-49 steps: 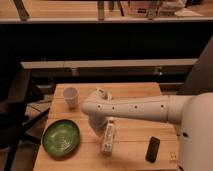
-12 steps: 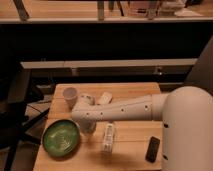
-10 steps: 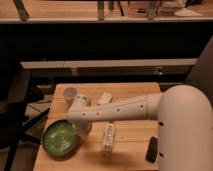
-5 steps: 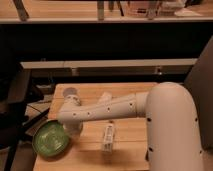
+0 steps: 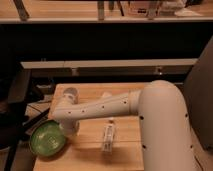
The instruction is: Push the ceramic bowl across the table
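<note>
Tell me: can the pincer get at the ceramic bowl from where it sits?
Probably yes. The pincer sits right beside the ceramic bowl at the table's left edge, with nothing between them.

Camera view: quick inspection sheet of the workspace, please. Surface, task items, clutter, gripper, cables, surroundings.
Surface: light-wood table, planked.
Job's things: ceramic bowl, green, at the table's front-left corner, partly over the edge.
Clutter: white cup at back left; small packet near the middle.
Gripper: gripper low, right beside the bowl's right rim, under the white arm.
Cables: a thin dark one on the floor at left, by the chair.
Surroundings: dark chair at left; shelving behind.
</note>
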Available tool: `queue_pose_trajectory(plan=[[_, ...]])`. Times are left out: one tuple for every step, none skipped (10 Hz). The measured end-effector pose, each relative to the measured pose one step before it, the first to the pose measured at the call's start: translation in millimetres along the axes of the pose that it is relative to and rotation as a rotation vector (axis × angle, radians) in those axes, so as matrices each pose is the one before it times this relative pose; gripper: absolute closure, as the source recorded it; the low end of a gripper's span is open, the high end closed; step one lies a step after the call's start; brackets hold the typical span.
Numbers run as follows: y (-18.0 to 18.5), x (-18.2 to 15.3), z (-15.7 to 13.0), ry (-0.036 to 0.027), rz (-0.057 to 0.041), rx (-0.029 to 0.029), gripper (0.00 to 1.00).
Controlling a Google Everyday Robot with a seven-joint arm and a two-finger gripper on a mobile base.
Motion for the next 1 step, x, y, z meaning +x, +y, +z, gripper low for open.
queue_pose_trajectory(plan=[[-0.6, 0.77, -0.07, -0.00352, -0.01759, -0.00537, 0.96]])
